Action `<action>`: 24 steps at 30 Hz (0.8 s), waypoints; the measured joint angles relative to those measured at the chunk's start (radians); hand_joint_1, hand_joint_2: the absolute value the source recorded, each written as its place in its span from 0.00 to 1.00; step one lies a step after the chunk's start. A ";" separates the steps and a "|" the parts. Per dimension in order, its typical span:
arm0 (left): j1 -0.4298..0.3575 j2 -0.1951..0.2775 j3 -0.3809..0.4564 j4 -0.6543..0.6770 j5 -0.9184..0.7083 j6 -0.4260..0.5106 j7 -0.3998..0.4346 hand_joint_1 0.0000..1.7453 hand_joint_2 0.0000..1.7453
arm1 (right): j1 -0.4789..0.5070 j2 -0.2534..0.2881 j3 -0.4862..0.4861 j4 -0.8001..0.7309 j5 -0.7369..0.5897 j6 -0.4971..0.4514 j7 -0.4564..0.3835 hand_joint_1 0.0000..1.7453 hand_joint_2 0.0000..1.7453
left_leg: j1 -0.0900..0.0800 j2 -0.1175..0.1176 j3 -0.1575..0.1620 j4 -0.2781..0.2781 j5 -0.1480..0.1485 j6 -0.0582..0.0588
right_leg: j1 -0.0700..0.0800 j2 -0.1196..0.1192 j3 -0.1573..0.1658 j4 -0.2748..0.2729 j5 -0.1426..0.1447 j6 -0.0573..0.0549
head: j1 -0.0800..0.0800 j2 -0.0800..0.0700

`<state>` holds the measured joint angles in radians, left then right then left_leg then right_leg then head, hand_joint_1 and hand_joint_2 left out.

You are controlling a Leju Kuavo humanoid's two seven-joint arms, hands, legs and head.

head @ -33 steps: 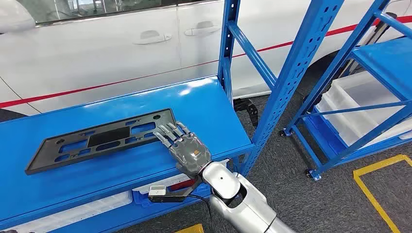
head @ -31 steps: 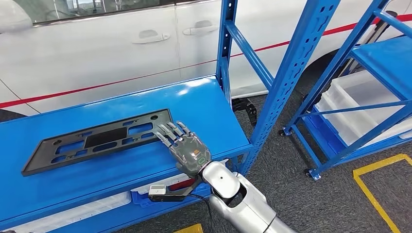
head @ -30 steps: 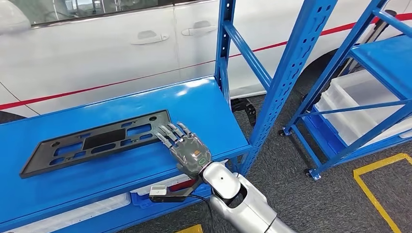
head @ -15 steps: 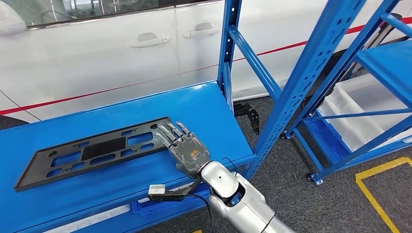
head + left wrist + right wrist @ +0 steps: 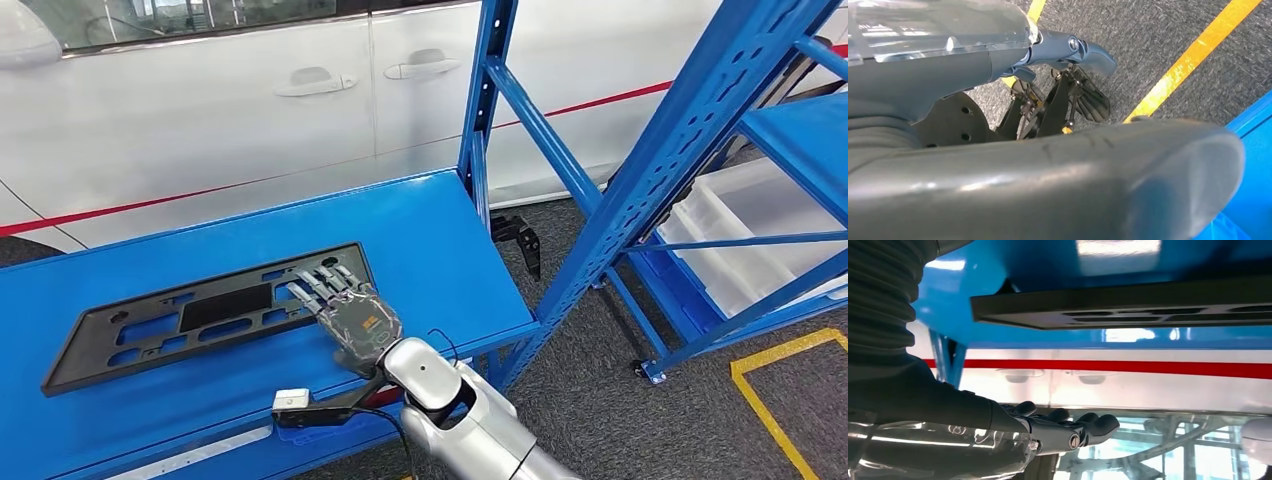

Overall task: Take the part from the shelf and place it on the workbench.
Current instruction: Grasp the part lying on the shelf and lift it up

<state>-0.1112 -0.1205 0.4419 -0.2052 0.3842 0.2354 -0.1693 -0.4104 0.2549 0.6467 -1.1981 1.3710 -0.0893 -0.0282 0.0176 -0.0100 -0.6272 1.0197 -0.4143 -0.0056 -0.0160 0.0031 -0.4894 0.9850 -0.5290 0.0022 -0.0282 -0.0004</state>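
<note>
Part: flat black plastic plate with rectangular cut-outs (image 5: 205, 312), lying flat on the blue metal shelf board (image 5: 420, 230), long side roughly along the board's front edge.
Right hand: grey many-fingered hand (image 5: 345, 310) over the plate's near right end; fingers (image 5: 318, 285) spread and extended above the plate, holding nothing. Whether they touch it cannot be told.
Left hand: grey hand (image 5: 1068, 50) hanging over grey carpet with a yellow floor line (image 5: 1193, 60); fingers loosely curled, empty.
Step in hand: moving the open right hand along the plate toward its middle.
Advice: the plate is thin and lies flush, so likely slide it toward the front edge until it overhangs, then pinch; grip well in from the corner to limit sag.
Background: white car body with red stripe (image 5: 250, 110).
</note>
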 joint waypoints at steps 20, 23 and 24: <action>0.008 -0.013 -0.005 0.000 -0.029 0.029 0.023 0.00 0.00 | -0.079 0.097 0.095 0.170 -0.112 0.015 0.006 0.00 1.00 | 0.000 0.001 0.006 -0.004 0.001 0.000 | 0.003 -0.001 0.001 0.003 0.000 0.008 | 0.000 0.000; 0.013 -0.019 -0.007 0.000 -0.036 0.042 0.030 0.00 0.00 | -0.090 0.100 0.141 0.212 -0.196 0.000 0.009 0.00 1.00 | 0.000 0.001 0.006 -0.004 0.001 0.000 | 0.003 -0.001 0.001 0.003 -0.001 0.008 | 0.000 0.000; 0.018 -0.020 -0.007 0.000 -0.036 0.040 0.026 0.00 0.00 | -0.093 0.101 0.153 0.229 -0.219 -0.014 0.011 0.00 1.00 | 0.000 0.001 0.006 -0.004 0.001 0.000 | 0.003 -0.001 0.001 0.003 -0.001 0.008 | 0.000 0.000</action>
<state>-0.0931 -0.1404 0.4348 -0.2052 0.3484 0.2750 -0.1436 -0.5029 0.3557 0.7994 -0.9688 1.1518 -0.1035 -0.0171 0.0180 -0.0088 -0.6211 1.0157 -0.4133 -0.0060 -0.0130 0.0023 -0.4879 0.9880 -0.5300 0.0097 -0.0283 -0.0004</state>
